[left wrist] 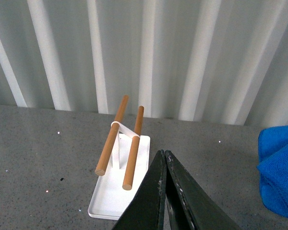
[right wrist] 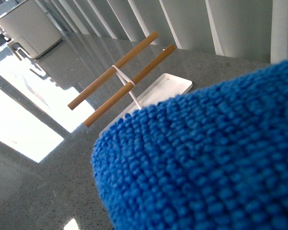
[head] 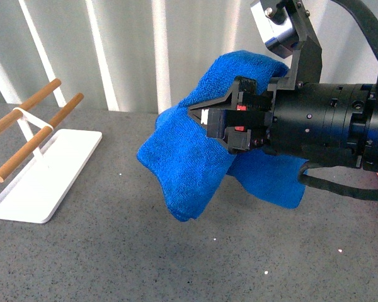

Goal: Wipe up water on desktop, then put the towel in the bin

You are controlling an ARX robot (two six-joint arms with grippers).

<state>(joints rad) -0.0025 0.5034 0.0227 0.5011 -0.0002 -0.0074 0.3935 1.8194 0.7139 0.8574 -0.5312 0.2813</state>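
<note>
My right gripper is shut on the bright blue towel and holds it up above the dark speckled desktop. The towel hangs in folds below and behind the jaws. It fills most of the right wrist view and hides the jaws there. Its edge also shows in the left wrist view. My left gripper is shut and empty, above the desktop near the white tray. The bin is out of view. I see no water on the desktop.
A flat white tray with two wooden rods stands at the left of the desktop; it also shows in the left wrist view and the right wrist view. A ribbed white wall closes the back.
</note>
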